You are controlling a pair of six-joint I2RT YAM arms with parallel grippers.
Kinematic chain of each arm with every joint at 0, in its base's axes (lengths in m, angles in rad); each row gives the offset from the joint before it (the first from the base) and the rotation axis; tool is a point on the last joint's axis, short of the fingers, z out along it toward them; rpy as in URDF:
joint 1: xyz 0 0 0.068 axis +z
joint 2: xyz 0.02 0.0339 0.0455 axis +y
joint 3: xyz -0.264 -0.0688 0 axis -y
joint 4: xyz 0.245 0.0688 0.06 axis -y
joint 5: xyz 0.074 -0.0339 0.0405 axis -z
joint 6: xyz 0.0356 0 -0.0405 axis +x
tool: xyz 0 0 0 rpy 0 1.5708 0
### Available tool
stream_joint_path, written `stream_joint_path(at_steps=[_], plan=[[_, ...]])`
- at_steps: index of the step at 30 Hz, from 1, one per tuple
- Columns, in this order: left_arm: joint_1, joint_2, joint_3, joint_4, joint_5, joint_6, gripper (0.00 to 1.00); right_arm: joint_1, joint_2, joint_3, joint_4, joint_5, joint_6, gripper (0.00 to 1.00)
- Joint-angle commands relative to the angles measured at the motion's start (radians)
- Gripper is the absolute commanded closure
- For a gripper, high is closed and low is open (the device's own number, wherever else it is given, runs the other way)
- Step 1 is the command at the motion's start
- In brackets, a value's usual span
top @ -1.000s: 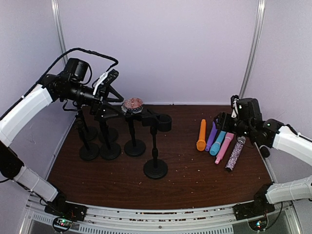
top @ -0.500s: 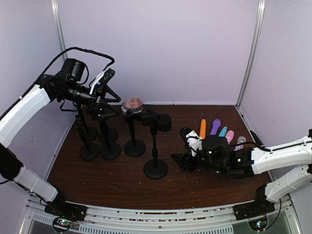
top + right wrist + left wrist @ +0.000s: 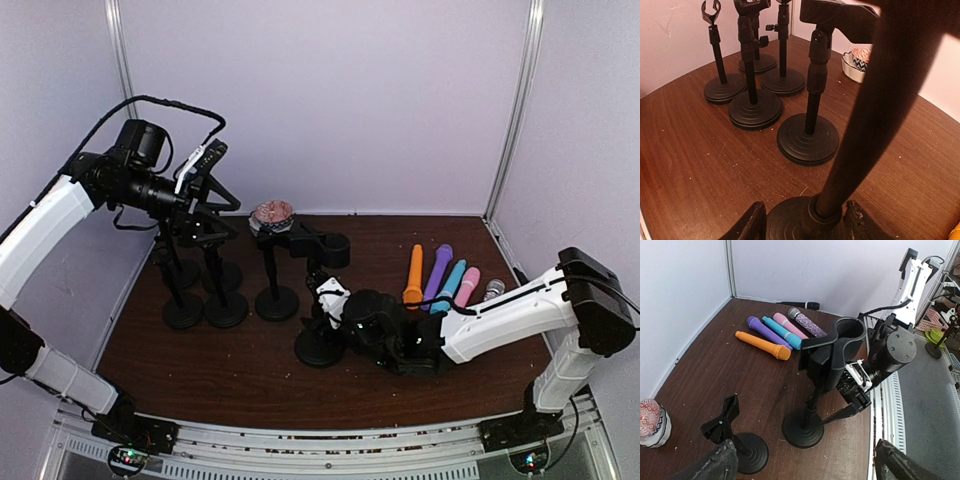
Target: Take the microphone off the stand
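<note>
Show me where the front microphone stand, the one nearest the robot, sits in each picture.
Top external: the front stand is low centre.
Left wrist: centre, ring clip on top.
Right wrist: blurred pole across the foreground, base at the bottom.
Shared landmark: the red-patterned white object.

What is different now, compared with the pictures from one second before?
The right gripper swept left from beside the loose microphones to the front stand; its fingers now flank the stand's pole, grip unclear. The left gripper shifted slightly left, open. The other stands and the microphones stayed.
</note>
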Motion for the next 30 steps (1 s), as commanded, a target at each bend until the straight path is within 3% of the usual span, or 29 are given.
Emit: stream_joint_path(at_steps=[1,6,10,13,18,24,30], plan=[[0.01,-0.026,-0.015,-0.019,0.004,0.018,0.02,0.007,0.042,0.0,0.122,0.097,0.001,0.5],[0.01,-0.021,-0.013,-0.03,0.003,0.018,0.02,0.008,0.098,0.022,0.17,0.115,-0.017,0.64],[0.01,-0.014,-0.005,-0.051,0.003,0.023,0.02,0.009,0.135,0.048,0.174,0.129,-0.027,0.88],[0.011,-0.019,-0.012,-0.052,0.007,0.028,0.02,0.012,0.127,0.045,0.173,0.134,-0.021,1.0],[0.01,-0.024,-0.069,-0.052,0.051,0.064,0.02,0.012,0.063,0.015,0.168,0.118,-0.01,1.0],[0.0,-0.02,-0.171,0.012,0.102,0.04,0.1,0.007,-0.06,-0.023,0.196,0.044,0.061,1.0],[-0.099,0.003,-0.197,0.066,0.081,0.006,0.12,0.001,-0.184,0.028,0.183,-0.036,0.127,1.0]])
